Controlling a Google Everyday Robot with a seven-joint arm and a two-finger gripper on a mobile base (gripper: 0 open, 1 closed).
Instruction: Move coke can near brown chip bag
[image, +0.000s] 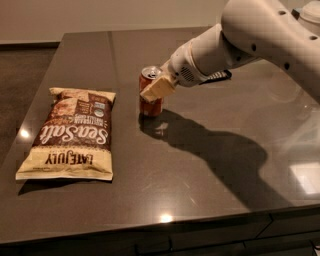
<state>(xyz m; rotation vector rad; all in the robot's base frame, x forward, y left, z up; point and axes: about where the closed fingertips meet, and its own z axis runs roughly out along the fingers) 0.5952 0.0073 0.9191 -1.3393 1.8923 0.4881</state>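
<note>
The coke can (150, 106), red with a silver top, stands upright on the dark table, a short way right of the brown chip bag (75, 132). The bag lies flat at the left, with white "Sea Salt" lettering and cream ends. My gripper (156, 88) comes in from the right on a white arm and is shut on the coke can, with one cream finger (158, 88) across the can's front. The other finger is hidden behind the can.
A flat black object (219, 76) lies behind the arm, mostly hidden by it. The dark table (200, 165) ends at a front edge low in the view and a left edge beyond the bag.
</note>
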